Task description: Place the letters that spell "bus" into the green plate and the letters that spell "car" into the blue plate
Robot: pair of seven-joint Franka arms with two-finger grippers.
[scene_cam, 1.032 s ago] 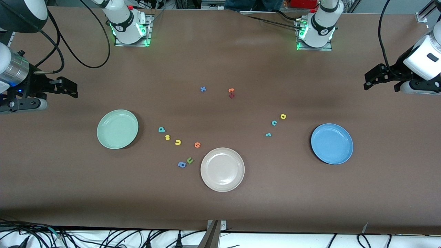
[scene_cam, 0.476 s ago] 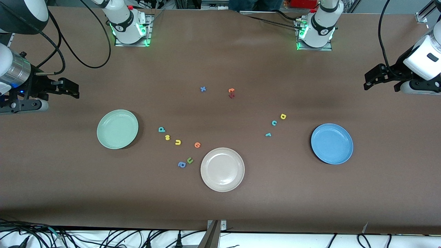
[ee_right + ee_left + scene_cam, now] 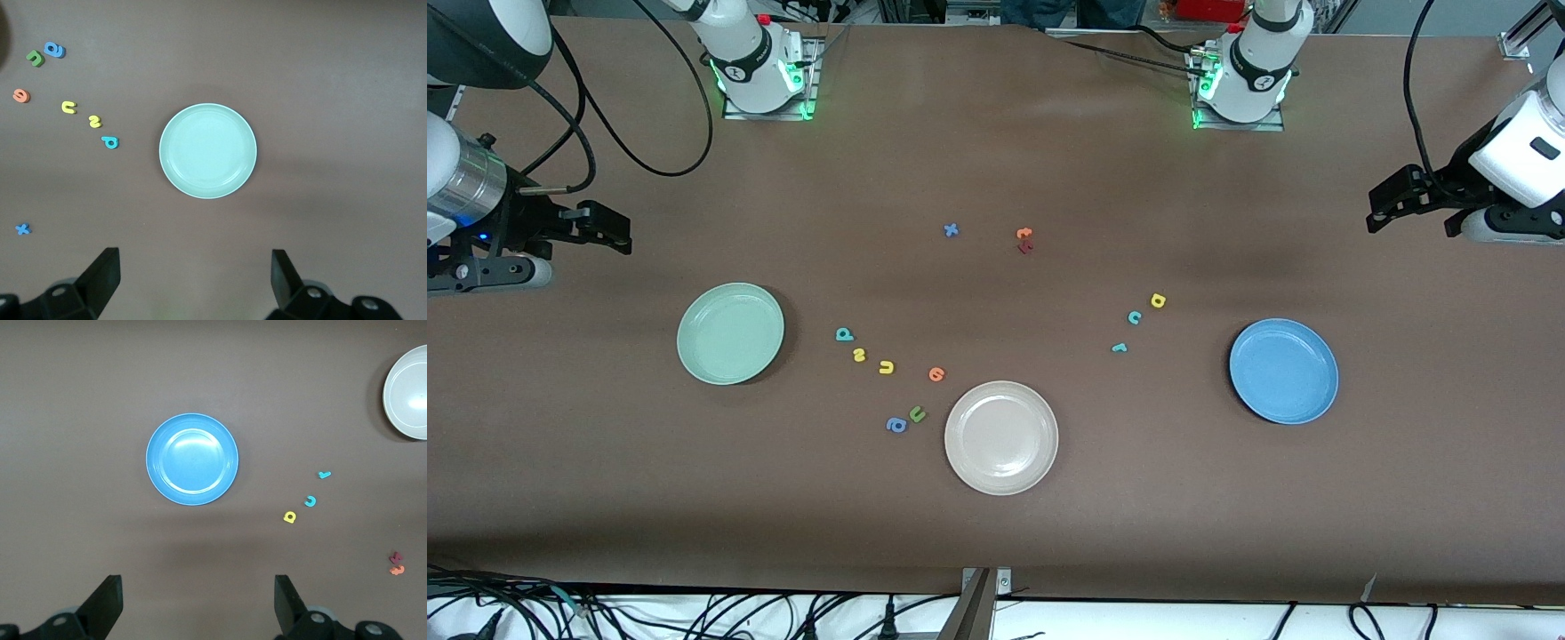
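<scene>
The round pale mint-green plate is located toward the right arm's end of the brown table, and the round medium-blue plate toward the left arm's end. Both are seen empty.

Beside the green plate, a short row is formed by the tiny teal b, the yellow s and the yellow u, each lying on the table. Near the blue plate, the yellow a, the teal c and the thin teal r are found, likewise on the table.

A round beige plate is positioned between the two groups, nearer to the front camera.

The right gripper is held up over bare table near the green plate, with fingers spread and nothing grasped. The left gripper is held up over bare table near the blue plate, also spread and empty.
</scene>
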